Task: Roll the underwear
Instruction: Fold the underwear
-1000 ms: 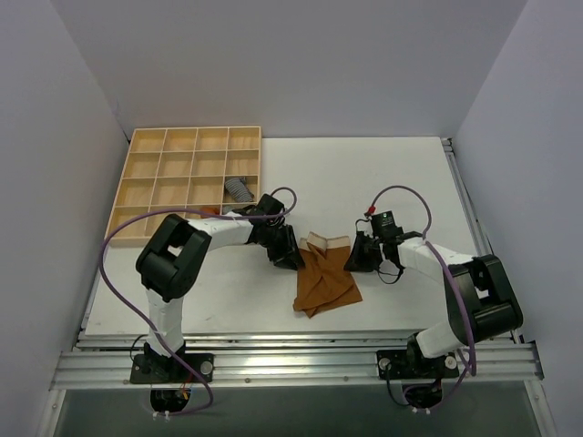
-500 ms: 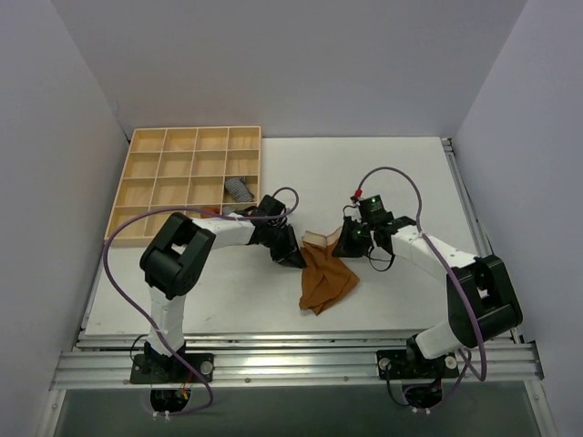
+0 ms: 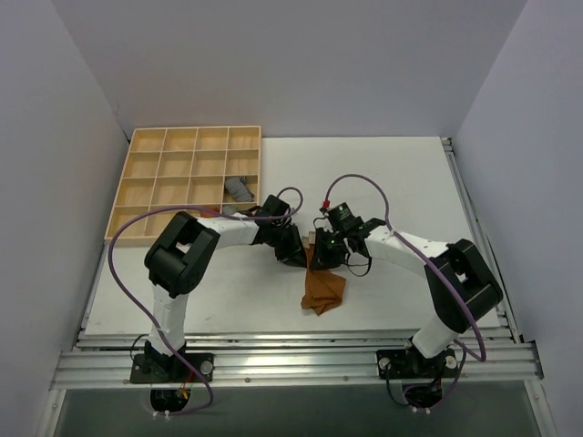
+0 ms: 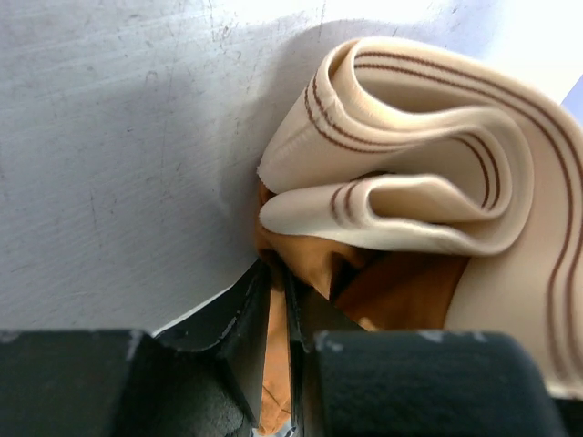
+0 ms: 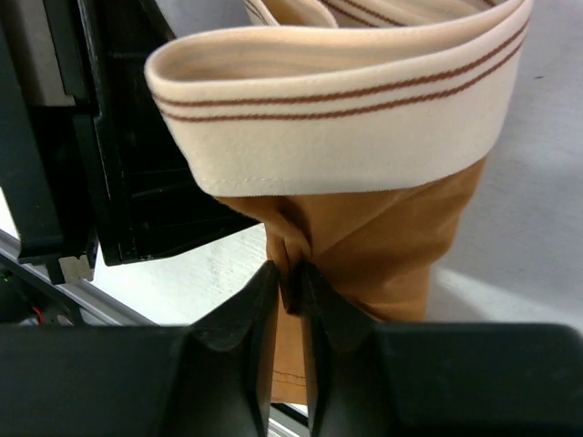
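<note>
On the white surface [image 3: 410, 182] the caramel underwear [image 3: 324, 289] sits bunched, its brown cloth pinched tight in both the left jaws and the right jaws, the two arms bent inward crowding its pale band, a wooden tray [image 3: 173, 191] holding a grey rolled cloth [image 3: 239, 189] beyond them.

A robotics lab cell: plain grey walls [image 3: 273, 64], white table [image 3: 405, 173], aluminium rails [image 3: 291, 366] along its near edge.

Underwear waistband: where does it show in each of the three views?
Top external: waistband, a pale sliver at the far end of the underwear, mid-picture.
Left wrist: folded loops filling the upper right.
Right wrist: a wide strip across the top.
Shared landmark: the underwear's brown body, directly below the band in every picture.
</note>
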You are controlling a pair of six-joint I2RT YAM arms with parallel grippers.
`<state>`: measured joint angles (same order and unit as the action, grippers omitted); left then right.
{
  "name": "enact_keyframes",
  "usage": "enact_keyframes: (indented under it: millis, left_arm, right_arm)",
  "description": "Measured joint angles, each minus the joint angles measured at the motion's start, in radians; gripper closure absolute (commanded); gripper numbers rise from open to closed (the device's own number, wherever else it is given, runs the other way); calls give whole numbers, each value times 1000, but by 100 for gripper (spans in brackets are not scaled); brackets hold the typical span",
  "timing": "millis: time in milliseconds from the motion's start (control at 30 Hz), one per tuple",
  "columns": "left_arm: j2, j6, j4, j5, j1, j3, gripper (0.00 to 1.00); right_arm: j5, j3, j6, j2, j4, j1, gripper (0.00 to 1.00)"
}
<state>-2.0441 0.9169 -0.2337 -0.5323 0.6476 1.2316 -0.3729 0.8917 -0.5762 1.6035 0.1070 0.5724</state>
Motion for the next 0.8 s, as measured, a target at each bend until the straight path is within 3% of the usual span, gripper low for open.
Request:
enact_keyframes:
  millis: [300,800]
  left_arm:
    - [0,16,1,0,2,1,74]
    - [57,49,-48,73,-14,-14,57]
  right_arm:
    - [1,0,-7,11,-14,12,68]
    - [3,-10,-52,6,-40,17,67]
